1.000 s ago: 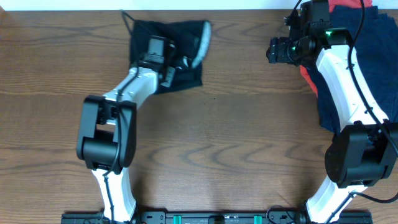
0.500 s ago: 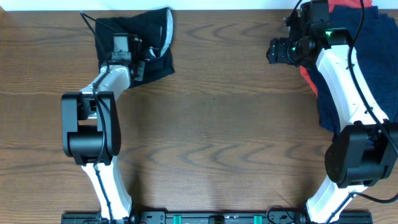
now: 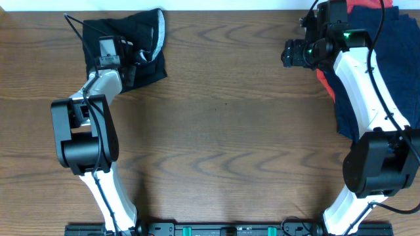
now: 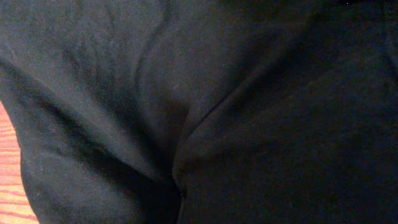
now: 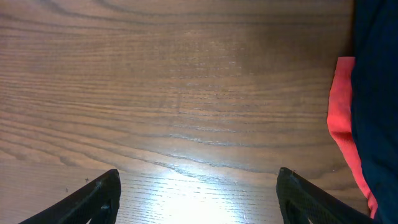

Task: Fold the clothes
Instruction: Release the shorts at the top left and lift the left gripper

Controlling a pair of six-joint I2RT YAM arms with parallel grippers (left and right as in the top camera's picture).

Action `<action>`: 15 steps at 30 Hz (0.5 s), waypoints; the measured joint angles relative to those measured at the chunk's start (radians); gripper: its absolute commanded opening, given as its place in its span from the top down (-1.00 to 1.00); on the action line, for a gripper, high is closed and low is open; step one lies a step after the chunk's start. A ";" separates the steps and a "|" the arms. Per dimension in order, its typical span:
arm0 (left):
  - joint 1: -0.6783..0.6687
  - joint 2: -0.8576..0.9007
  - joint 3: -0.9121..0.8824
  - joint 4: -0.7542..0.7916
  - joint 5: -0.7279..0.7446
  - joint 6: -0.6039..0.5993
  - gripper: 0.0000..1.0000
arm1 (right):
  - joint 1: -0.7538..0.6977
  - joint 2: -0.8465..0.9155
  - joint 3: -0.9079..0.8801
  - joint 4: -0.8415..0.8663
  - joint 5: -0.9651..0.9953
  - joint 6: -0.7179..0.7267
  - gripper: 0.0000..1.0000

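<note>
Wooden counter (image 3: 223,131): I see black shorts (image 3: 147,69) bunched, pale waistband (image 3: 158,36) showing; left hand (image 3: 110,39) buried in the fabric, nearly closed on it; right hand (image 5: 197,183) spread wide.

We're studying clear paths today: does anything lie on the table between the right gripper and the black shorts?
Nothing visible does. Only bare table separates the right gripper from the shorts at the far left. The navy clothes and the red garment lie on the gripper's other side, out of the way.

No legible text, label, brand or number anywhere
</note>
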 measured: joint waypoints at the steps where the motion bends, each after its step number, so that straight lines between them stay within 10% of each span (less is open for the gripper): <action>1: 0.000 0.000 0.000 0.000 0.000 0.003 0.66 | 0.000 0.000 0.000 0.000 0.000 0.000 -0.56; 15: 0.006 0.018 -0.003 0.095 -0.102 0.153 0.13 | 0.000 0.000 0.000 0.000 0.000 0.000 -0.56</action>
